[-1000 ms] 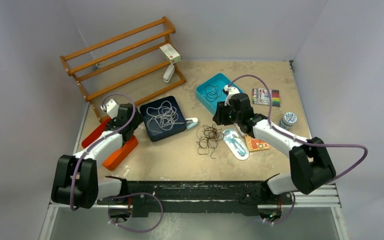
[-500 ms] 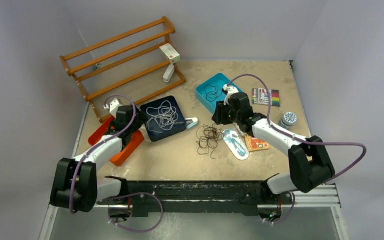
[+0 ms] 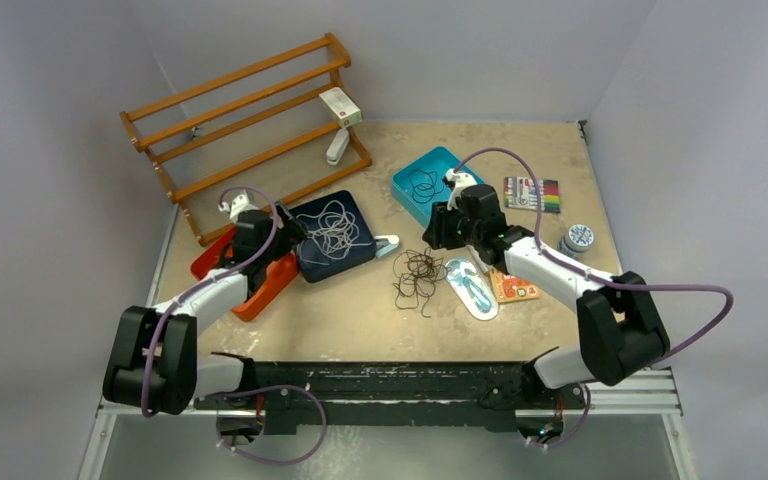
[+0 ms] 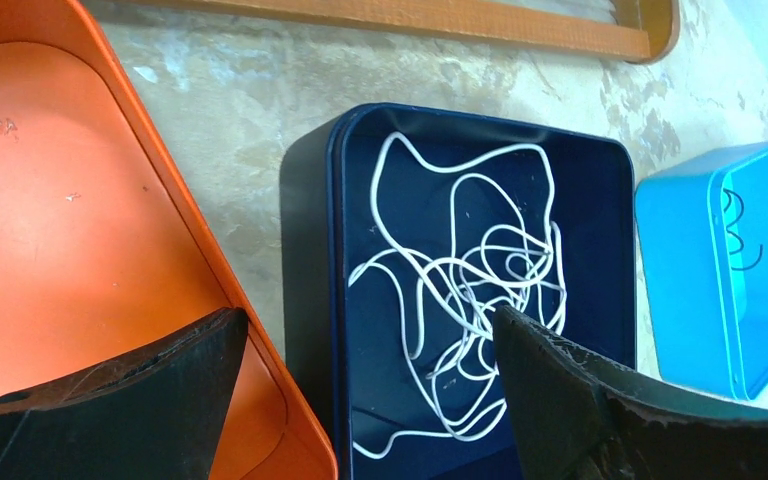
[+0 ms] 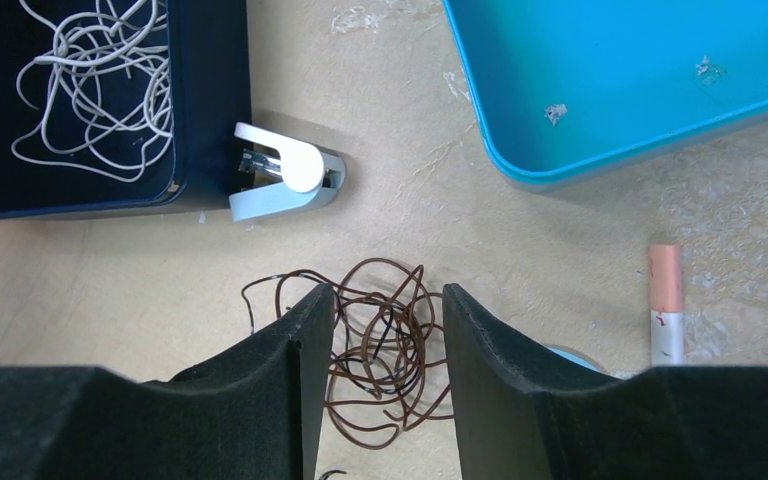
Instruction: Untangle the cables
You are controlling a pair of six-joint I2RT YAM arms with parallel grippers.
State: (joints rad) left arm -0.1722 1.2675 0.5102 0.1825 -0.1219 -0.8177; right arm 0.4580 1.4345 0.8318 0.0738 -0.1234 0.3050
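Note:
The white cable (image 3: 332,232) lies in loose loops in the navy tray (image 3: 305,262); it also shows in the left wrist view (image 4: 460,290). The black cable (image 3: 422,185) lies in the teal tray (image 3: 404,176). The dark brown cable (image 3: 418,275) is a tangle on the table, with a dark strand through it (image 5: 392,345). My left gripper (image 3: 282,226) is open and empty, over the navy tray's left edge (image 4: 365,330). My right gripper (image 3: 438,232) is open and empty, well above the table, near the brown tangle.
An orange tray (image 3: 260,285) lies under the left arm, against the navy tray. A white clip (image 3: 384,243) sits beside the navy tray. A wooden rack (image 3: 250,110) stands at the back left. A blue oval piece (image 3: 470,287), a card (image 3: 513,288), a tape roll (image 3: 577,238) and markers (image 3: 532,193) lie to the right.
My left gripper has moved right and forward to the navy tray's left edge, and the orange tray has shifted right with it. The right arm has barely moved.

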